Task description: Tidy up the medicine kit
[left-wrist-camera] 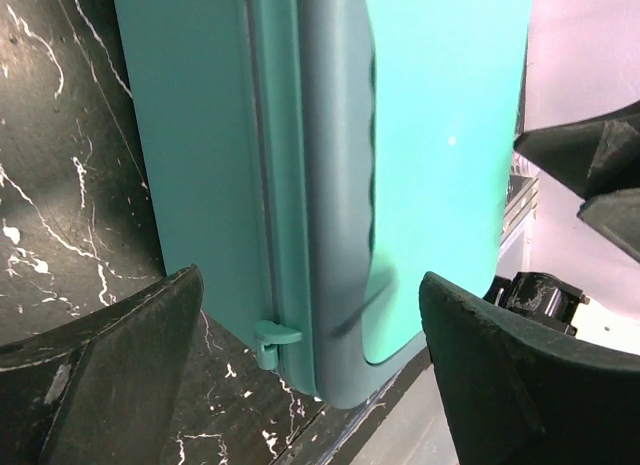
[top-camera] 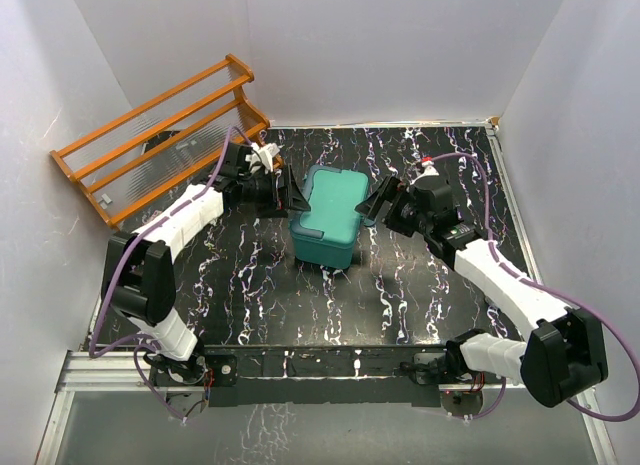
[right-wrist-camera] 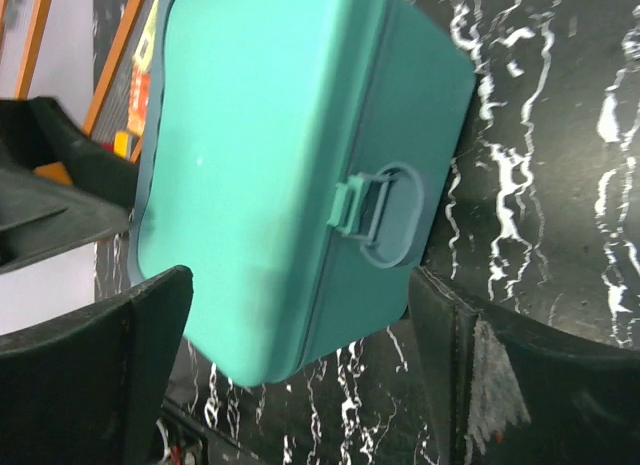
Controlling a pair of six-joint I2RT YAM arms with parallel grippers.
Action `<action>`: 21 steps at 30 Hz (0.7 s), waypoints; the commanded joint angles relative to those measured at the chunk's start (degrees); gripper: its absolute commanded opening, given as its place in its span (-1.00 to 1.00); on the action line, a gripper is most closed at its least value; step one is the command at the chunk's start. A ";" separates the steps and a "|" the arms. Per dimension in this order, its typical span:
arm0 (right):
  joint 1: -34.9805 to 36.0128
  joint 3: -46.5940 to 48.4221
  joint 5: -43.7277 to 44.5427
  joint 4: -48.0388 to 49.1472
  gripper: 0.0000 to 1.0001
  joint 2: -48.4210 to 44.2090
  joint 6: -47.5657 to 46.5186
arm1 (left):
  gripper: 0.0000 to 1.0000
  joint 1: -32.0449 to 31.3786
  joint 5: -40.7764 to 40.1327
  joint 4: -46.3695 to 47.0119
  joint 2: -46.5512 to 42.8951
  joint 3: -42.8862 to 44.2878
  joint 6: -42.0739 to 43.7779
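White arms [top-camera: 185, 217] carry black joints [top-camera: 140, 275], purple cables [top-camera: 106, 265].

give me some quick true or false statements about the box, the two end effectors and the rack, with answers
1. The teal-green rectangular plastic medicine kit has its lid shut. True.
2. The left end effector is clamped on the kit. False: its jaws stand open, not closed on it.
3. The kit sits inside the orange slatted rack. False: it stands on the black marbled table, apart from the rack.
4. The right end effector is open at the kit's right side. True.
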 commanded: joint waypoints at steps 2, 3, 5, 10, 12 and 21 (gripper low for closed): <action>-1.20 1.11 7.74 3.18 0.88 0.13 0.64 | 0.79 -0.12 0.62 -2.62 0.82 6.93 4.59; -1.38 1.15 7.83 4.02 0.94 0.75 0.71 | 0.79 0.02 0.73 -2.63 1.72 8.03 4.68; -1.95 1.05 6.85 5.34 0.97 2.19 1.15 | 0.79 0.11 1.36 -2.67 3.92 9.89 4.83; -4.25 0.00 -0.17 10.56 0.97 6.46 3.65 | 0.76 0.16 4.22 -2.90 8.30 12.86 4.64; -4.54 -0.36 -1.65 11.87 0.97 7.86 4.73 | 0.74 0.22 5.19 -3.29 9.39 13.54 4.58; -4.77 -1.25 -7.74 15.41 0.79 11.81 9.52 | 0.68 0.17 3.41 -5.52 10.75 13.15 5.49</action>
